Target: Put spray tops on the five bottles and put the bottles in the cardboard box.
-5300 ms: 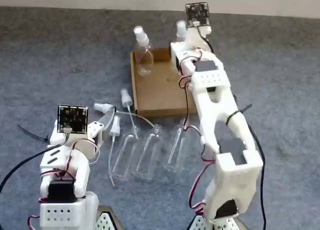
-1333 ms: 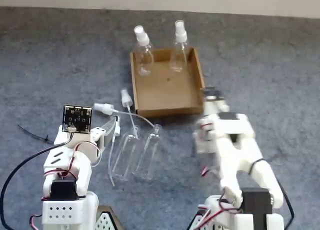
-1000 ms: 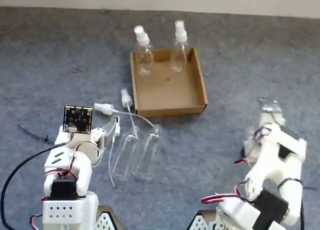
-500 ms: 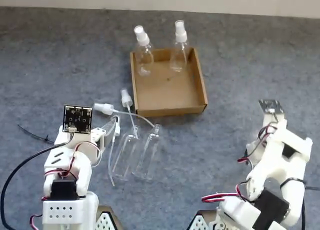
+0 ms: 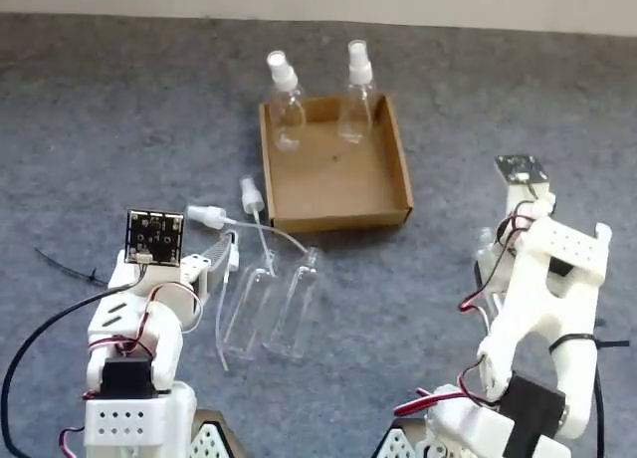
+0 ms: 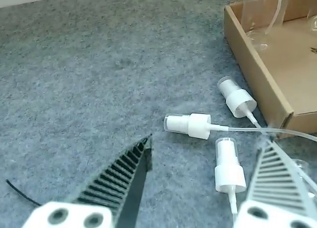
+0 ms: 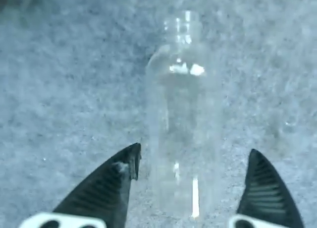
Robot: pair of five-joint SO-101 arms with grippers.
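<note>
Clear plastic bottle (image 7: 183, 89), likely light and slick, is sitting inside your wide-apart right gripper (image 7: 194, 151); be pinching mid-body.

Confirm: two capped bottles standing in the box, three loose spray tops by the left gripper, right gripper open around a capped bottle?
One error: the bottle that the right gripper is open around has no spray top. The right wrist view shows its bare threaded neck. The rest holds: two capped bottles standing in the cardboard box, three loose spray tops by the left gripper.
</note>
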